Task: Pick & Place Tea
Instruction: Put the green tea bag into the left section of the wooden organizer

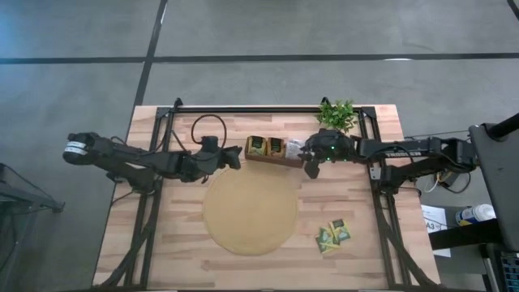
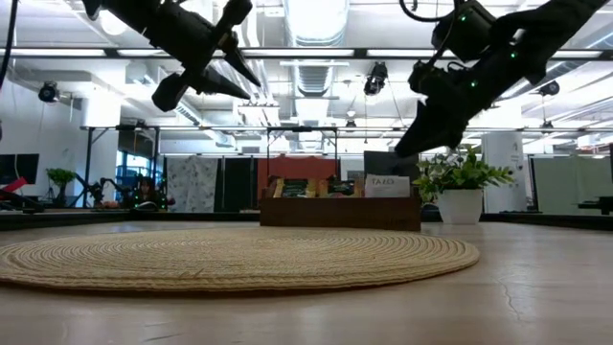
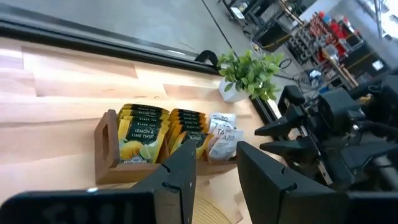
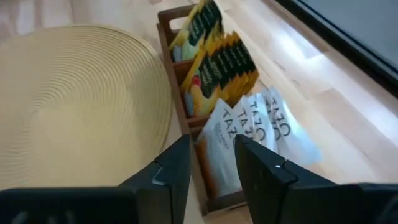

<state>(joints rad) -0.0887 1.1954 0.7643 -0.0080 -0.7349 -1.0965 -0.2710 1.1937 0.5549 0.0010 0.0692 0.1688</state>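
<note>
The tea sachets stand upright in a dark brown tray [image 1: 272, 161] at the table's far side: yellow ones [image 3: 140, 134] in the left compartments and white ones [image 4: 273, 124] at the right end. A few more sachets [image 1: 333, 236] lie loose on the table, right of the round tan mat [image 1: 251, 212]. My right gripper [image 4: 211, 171] is open and hangs just above the tray's right end [image 2: 388, 187], touching nothing. My left gripper [image 1: 235, 154] is open too, raised in the air left of the tray.
A small green plant in a white pot [image 1: 336, 113] stands close behind the tray's right end, near my right arm. The mat covers the table's middle. Black frame rails [image 1: 162, 130] run along the table's left, right and far edges.
</note>
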